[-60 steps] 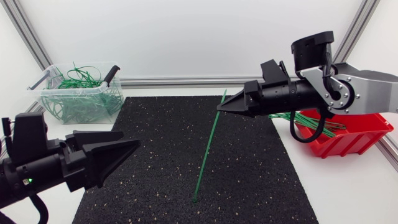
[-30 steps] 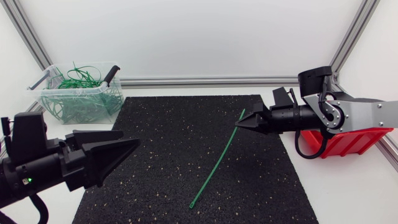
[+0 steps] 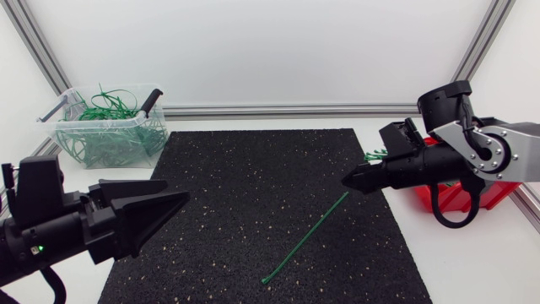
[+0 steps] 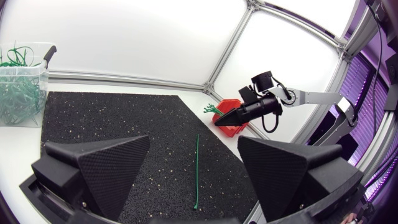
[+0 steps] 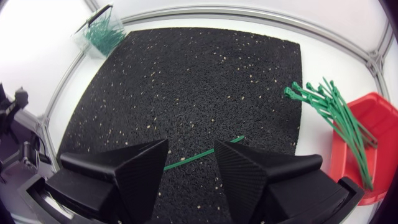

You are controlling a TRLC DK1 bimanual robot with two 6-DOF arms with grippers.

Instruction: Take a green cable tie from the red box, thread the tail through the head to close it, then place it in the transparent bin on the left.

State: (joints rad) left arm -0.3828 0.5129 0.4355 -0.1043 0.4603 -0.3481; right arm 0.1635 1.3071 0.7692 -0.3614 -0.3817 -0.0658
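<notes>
One green cable tie (image 3: 304,239) is lying loose on the black mat (image 3: 245,169), running slantwise from just beneath the right gripper (image 3: 345,184) toward the mat's near edge. In the right wrist view we are seeing that gripper's fingers (image 5: 124,171) standing a little apart, a narrow gap. The tie is crossing the mat below the gap and touching neither finger, as far as we can judge. The left gripper (image 4: 194,142) is hovering at the mat's left edge with its jaws spread wide; the tie is lying on the mat ahead of it.

Surroundings: the red box (image 5: 380,118) is sitting on the white table (image 3: 472,262) just off the mat's right edge. A bundle of spare ties (image 5: 323,102) is spilling over its rim onto the table beside the mat's far right corner. The transparent bin (image 3: 108,123) is standing off the mat's far left corner, well apart from the loose tie, and is holding a tangle of looped ties (image 3: 105,105).

In the way: the right arm (image 3: 489,152) is reaching across above the red box, so in the head view it is covering most of it.

Hard to make out: the left wrist view is cutting the bin off at its side. The tie is showing too thin for us to tell which end is carrying the head.
</notes>
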